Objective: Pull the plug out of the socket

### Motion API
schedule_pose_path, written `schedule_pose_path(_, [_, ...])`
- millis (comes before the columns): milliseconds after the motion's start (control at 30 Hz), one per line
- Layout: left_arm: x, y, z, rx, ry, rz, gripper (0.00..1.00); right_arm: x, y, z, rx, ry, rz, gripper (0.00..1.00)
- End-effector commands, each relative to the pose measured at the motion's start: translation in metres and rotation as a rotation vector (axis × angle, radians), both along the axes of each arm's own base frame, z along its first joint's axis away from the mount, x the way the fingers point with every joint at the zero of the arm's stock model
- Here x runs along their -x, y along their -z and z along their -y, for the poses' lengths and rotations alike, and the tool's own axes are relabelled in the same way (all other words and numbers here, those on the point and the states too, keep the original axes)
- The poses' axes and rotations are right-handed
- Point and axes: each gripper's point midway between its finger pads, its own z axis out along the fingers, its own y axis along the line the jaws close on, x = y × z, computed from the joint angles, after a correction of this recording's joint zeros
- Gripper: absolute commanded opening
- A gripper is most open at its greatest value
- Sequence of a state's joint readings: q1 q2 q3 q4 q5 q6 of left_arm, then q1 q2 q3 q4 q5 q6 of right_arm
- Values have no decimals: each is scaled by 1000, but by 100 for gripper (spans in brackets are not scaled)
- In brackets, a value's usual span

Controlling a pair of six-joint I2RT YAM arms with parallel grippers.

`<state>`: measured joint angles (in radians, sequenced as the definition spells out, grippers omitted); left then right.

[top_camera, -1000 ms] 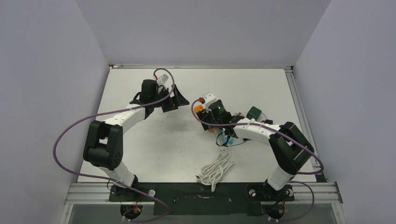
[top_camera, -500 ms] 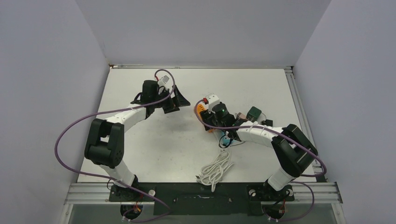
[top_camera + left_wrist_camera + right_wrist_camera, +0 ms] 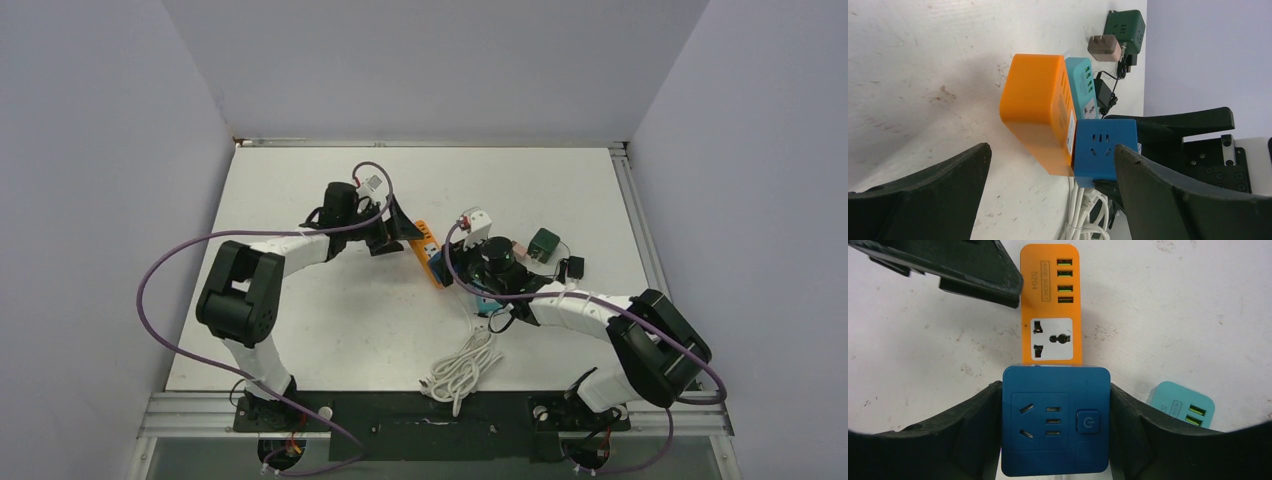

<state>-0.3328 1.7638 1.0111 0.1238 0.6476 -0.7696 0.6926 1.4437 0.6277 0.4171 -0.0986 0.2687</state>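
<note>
Right claw [image 3: 1054,390]: clenched on the plug [image 3: 1055,435], which sits seated on one end of the socket [image 3: 1050,305], mid-way across the worktop [image 3: 1173,315]. Left claw [image 3: 1050,150]: released, spread at the socket's free end. Handling: pin socket first, then draw plug straight off, no rocking. Worktop white, scuffed; walls [image 3: 420,70] pale lilac.

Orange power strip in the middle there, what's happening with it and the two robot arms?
The right pincer is shut on the blue plug, one finger on each side of it. The plug sits in the orange power strip held above the white table and is not yet pulled off. The left pincer is open near the strip's other end, not clamped on it.
</note>
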Motion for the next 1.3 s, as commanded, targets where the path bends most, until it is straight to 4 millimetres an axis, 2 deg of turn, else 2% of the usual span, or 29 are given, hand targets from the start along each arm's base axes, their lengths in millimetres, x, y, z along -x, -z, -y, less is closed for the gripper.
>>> schedule_pose_path(0, [7,-5,25,104,63,-4,89,-1,-59,-20,-201,-56,130,5])
schedule_pose_path(133, [10,-2,32,164,70,-32,88,3,-61,-21,-224,-71,134,5])
schedule_pose_path(267, [11,-2,35,178,78,-29,77,4,-59,-23,-229,-74,126,5])
schedule_pose_path(400, [12,0,37,173,82,-36,58,2,-54,-22,-223,-58,116,5])
schedule_pose_path(833, [12,0,39,180,88,-42,15,-9,-41,-13,-178,17,87,5])
schedule_pose_path(933, [12,1,39,180,89,-41,1,-11,-36,-13,-167,29,75,5])
schedule_pose_path(1267, [14,-5,43,180,111,-11,0,-15,-30,-9,-229,-9,24,5])
